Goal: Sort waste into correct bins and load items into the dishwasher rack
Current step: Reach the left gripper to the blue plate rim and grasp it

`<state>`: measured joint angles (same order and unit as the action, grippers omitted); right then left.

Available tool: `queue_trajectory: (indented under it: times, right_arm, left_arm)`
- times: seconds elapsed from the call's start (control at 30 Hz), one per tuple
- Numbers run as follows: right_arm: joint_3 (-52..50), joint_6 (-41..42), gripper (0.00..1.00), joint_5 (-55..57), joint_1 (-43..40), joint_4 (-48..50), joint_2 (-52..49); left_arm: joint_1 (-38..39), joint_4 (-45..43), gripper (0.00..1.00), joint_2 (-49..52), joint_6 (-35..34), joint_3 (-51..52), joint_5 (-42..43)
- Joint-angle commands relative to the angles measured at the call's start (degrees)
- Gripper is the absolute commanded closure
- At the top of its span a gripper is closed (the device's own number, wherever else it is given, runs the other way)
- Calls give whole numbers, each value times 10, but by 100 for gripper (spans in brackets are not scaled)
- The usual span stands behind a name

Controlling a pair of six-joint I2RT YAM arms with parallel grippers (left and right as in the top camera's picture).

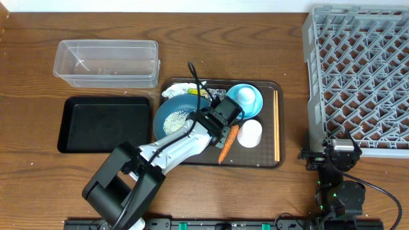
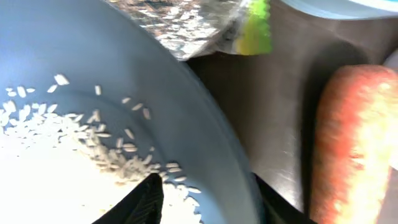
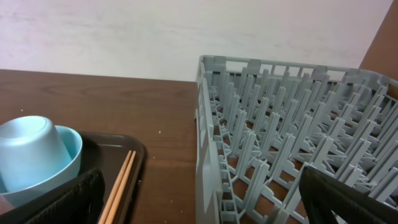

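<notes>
Two fingers of left gripper (image 2: pixel 208 190) stood half-open astride dark-blue bowl (image 2: pixel 186 106) rim at its 3 o'clock, contact unclear. Right gripper (image 3: pixel 205 208) gaped wide, empty.

- Serving tray (image 1: pixel 262 156): dark brown, rectangular, with rounded corners and a raised rim. It lies flat, long sides parallel to the table's far edge. In the left wrist view its bare surface is glossy.
- Table (image 1: pixel 255 38): brown wood grain. It lies directly beneath the serving tray, and bare wood shows on all four sides of the tray.
- Speck (image 3: pixel 160 132): single, pale, on the wood just beyond the serving tray's far right corner. Its nature cannot be determined.
- Wall (image 1: pixel 160 5): plain white, rising at the table's far edge, well behind the serving tray.
</notes>
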<state>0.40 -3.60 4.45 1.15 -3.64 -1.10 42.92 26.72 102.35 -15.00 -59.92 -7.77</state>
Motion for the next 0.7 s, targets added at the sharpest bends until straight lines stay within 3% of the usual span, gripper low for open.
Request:
queue_trajectory:
  times: [0.0, 0.27, 0.43, 0.53, 0.67]
  right_arm:
    - [-1, -5, 1, -2, -3, -2, 0]
    - [-1, -5, 1, -2, -3, -2, 0]
    - [-1, -5, 1, -2, -3, -2, 0]
    - [-1, -5, 1, -2, -3, -2, 0]
    - [-1, -5, 1, -2, -3, -2, 0]
  left_arm:
    - [15, -1, 62, -4, 3, -11, -9]
    - [29, -1, 79, -11, 3, -11, -9]
    - [29, 0, 81, -11, 3, -11, -9]
    - [29, 0, 90, -12, 3, -11, -9]
    - [29, -1, 92, -16, 3, -11, -9]
